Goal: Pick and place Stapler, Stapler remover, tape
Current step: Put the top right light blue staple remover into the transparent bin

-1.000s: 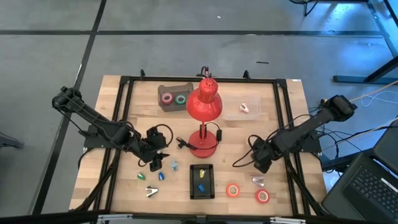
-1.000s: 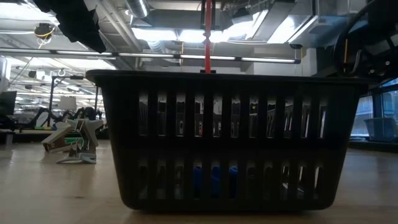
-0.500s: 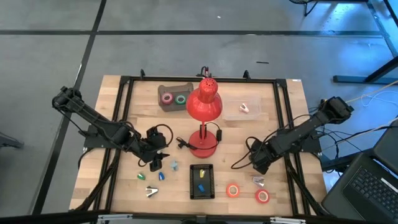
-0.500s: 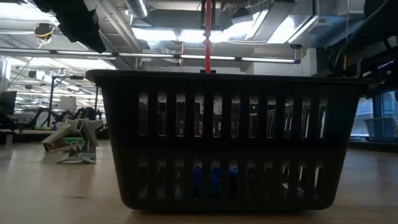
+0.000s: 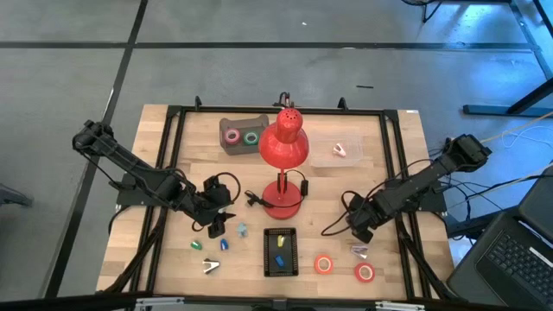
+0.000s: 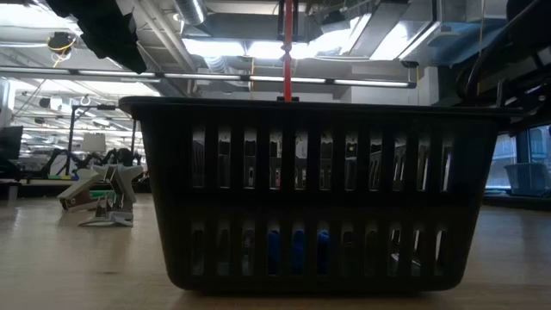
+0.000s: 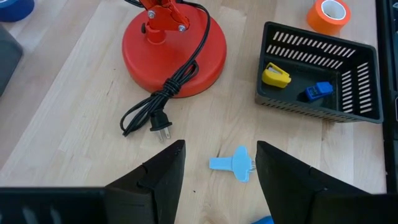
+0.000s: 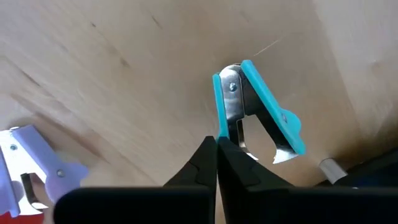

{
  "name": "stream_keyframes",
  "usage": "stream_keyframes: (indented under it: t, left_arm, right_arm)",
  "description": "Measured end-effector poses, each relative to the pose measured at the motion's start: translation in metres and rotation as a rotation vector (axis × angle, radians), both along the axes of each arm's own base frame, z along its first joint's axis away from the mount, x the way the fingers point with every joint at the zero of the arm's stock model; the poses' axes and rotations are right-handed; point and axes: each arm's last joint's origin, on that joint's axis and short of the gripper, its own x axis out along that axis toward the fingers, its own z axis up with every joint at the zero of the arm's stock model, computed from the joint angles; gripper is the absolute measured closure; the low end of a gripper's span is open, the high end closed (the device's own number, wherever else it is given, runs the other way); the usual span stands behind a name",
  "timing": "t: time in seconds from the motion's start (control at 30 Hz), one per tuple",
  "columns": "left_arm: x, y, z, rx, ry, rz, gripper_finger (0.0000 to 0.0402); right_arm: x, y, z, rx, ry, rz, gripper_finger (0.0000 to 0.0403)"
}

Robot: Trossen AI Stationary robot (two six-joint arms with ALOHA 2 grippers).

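Right gripper, lower right of the high view: fingers pressed together on one teal handle of a stapler remover, lilac remover close by. Left gripper, lower left of centre: fingers apart over a light-blue piece (nothing held). Orange tape and red tape lie right of the black basket.

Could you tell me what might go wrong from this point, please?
1. The right gripper is shut, with its tips meeting at the very edge of the teal staple remover. Any hold looks marginal, so it may slip or be left behind.
2. The lavender staple remover lies close by and could get nudged.
3. The left gripper is open over the light blue staple remover. The lamp's plug lies near and could be caught.
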Motion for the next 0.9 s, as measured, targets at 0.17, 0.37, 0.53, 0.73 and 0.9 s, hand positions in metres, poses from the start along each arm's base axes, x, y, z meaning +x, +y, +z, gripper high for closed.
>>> stream_keyframes:
  t: [0.17, 0.37, 0.53, 0.73, 0.9]
  left_arm:
    - [0.0, 0.0, 0.0, -0.001, 0.0, 0.001, 0.0215]
    - [0.0, 0.0, 0.0, 0.004, -0.003, 0.005, 0.0215]
    - [0.0, 0.0, 0.0, 0.004, -0.003, 0.004, 0.0215]
    - [0.0, 0.0, 0.0, 0.006, 0.0, 0.004, 0.0215]
    - [0.0, 0.001, 0.0, 0.02, -0.005, 0.014, 0.0215]
  right_arm:
    - [0.004, 0.006, 0.003, 0.035, -0.044, 0.011, 0.0402]
    - [0.018, 0.013, 0.019, 0.027, -0.151, 0.064, 0.0403]
    - [0.024, 0.015, 0.031, -0.005, -0.2, 0.126, 0.0403]
    - [0.021, 0.009, 0.05, -0.121, -0.225, 0.132, 0.0403]
    - [0.012, -0.002, 0.064, -0.23, -0.265, 0.12, 0.0403]
